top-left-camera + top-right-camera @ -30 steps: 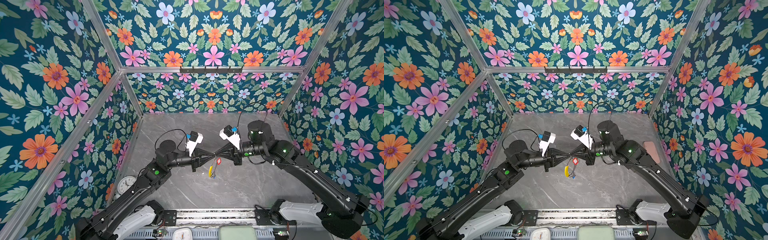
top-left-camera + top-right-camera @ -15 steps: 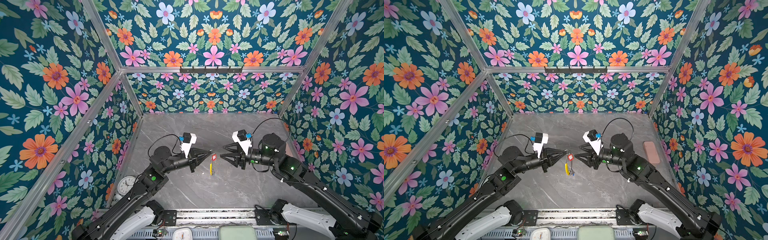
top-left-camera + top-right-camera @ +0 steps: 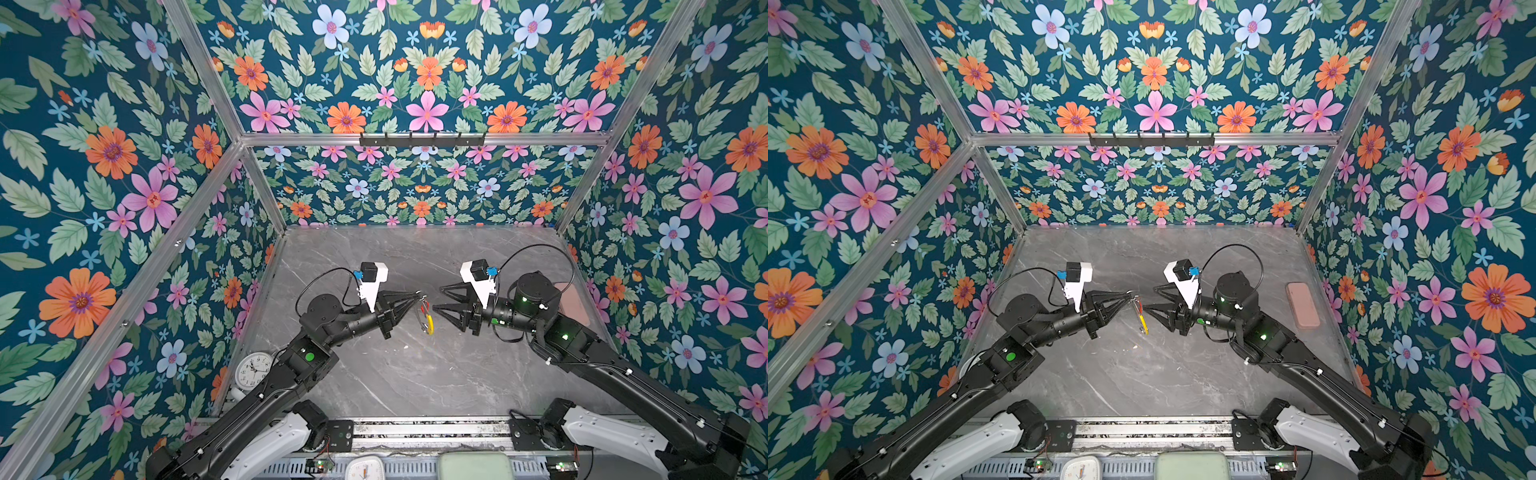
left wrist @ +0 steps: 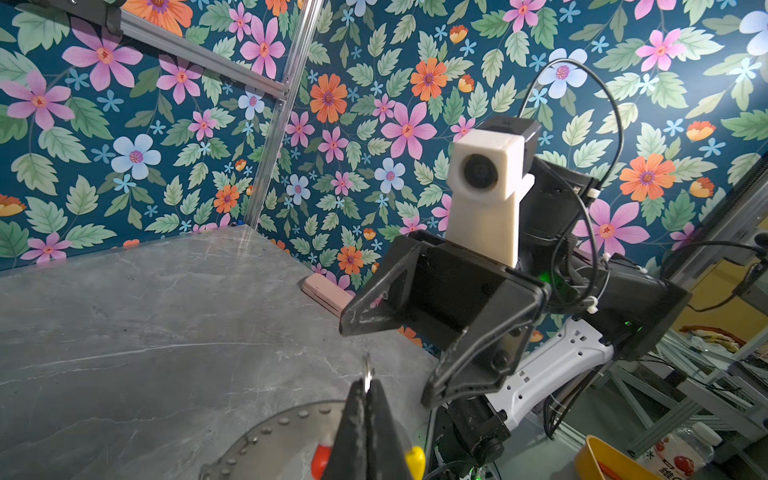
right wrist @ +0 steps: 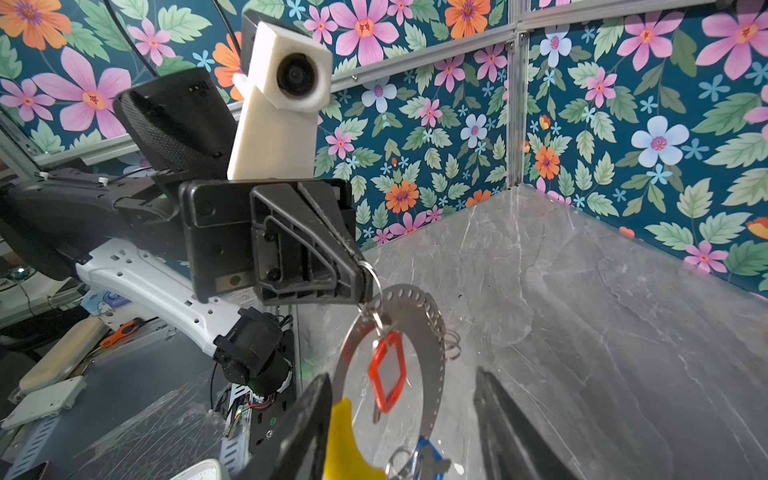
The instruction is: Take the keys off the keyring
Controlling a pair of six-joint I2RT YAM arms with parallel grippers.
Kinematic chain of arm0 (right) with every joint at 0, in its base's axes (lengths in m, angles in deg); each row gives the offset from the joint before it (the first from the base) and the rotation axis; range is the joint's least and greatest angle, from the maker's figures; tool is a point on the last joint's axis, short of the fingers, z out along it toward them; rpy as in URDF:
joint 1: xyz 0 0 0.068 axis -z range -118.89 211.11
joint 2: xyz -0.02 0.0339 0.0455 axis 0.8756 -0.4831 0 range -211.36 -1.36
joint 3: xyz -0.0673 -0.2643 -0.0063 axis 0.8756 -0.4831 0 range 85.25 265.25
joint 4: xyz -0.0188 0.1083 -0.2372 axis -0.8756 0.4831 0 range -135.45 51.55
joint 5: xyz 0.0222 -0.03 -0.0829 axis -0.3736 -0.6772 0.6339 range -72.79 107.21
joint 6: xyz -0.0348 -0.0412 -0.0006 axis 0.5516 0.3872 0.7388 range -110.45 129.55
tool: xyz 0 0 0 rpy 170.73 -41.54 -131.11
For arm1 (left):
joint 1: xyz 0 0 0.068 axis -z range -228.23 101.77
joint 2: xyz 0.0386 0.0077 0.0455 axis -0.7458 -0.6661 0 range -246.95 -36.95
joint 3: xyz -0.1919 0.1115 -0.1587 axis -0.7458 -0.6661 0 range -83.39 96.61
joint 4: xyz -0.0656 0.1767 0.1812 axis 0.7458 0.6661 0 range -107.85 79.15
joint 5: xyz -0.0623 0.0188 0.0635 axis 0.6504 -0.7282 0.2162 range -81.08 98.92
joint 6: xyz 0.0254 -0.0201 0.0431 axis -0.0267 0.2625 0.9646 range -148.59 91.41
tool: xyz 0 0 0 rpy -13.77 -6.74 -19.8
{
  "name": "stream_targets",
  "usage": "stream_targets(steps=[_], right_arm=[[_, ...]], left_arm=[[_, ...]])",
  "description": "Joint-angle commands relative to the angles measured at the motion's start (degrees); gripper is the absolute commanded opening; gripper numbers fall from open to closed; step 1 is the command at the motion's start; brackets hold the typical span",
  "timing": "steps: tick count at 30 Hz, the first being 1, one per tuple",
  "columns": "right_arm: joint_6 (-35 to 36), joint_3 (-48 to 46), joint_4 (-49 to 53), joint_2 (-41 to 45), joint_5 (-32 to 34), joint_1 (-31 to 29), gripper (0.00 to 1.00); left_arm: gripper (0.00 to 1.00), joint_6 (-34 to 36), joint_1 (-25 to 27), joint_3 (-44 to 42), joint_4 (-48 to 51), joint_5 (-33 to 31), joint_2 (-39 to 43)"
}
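Left gripper (image 5: 362, 286): fingers pressed fully together on one small loop (image 4: 367, 368) of the keyring (image 5: 434, 353). The whole ring hangs in the air just below its fingertips, clear of the table (image 3: 415, 374).

Right gripper (image 3: 437, 298): fingers about half spread, nothing in them. The ring sits just ahead of its tips, not touching.

Handling, my reading:
- The hoop is a thin flat metal band, stiff and light, with a yellow section (image 5: 345, 440) on the part far from the left fingertips.
- Hung from a single pinch, it will likely swing and twist at any nudge.
- The red tag (image 5: 388, 376) dangles on its own loop close under the left fingertips. The blue tag (image 5: 424, 451) hangs lower on the hoop.
- The keys are mostly hidden behind their tags: small, smooth metal, probably slippery.
- The tags are broader plastic and likely the better purchase, pinched across the flat faces.
- The wire loops look springy and tight. Expect a plain tug to drag the hoop rather than free a key.

Writing:
- None legible on either tag.
- The clock (image 3: 253, 368), well behind the left gripper beside its arm, shows dial numerals too small to read.
- The bottle (image 4: 681, 455) label carries red print, cut off and unreadable.
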Motion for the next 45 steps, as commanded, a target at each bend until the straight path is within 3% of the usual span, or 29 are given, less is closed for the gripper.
stream_targets(steps=[1,13,25,31,34,40,45], right_arm=[[1.0,0.0,-3.7,-0.4,-0.4,-0.6,0.56],[4.7,2.4,-0.9,-2.5,1.6,-3.5,0.55],[5.0,2.4,0.0,-2.8,0.3,-4.3,0.29],[5.0,2.2,0.1,-2.6,-0.1,-4.3,0.21],[5.0,2.3,0.2,-2.8,-0.4,-4.3,0.22],[5.5,2.8,1.3,-3.0,1.7,-4.3,0.41],[6.0,3.7,2.3,-3.6,1.9,-4.3,0.42]], left_arm=[[0.0,-0.3,0.0,0.0,-4.6,1.7,0.2],[0.0,-0.6,0.0,-1.2,-7.2,4.9,0.5],[0.0,-0.7,-0.1,-1.4,-7.5,4.1,0.9],[0.0,-0.6,-0.1,-1.3,-7.4,4.2,1.0],[0.0,-0.6,-0.1,-1.2,-7.5,4.5,0.9],[0.0,-1.0,0.0,-1.5,-8.6,6.5,0.9],[0.0,-1.5,-0.1,-1.6,-9.3,7.5,0.4]])
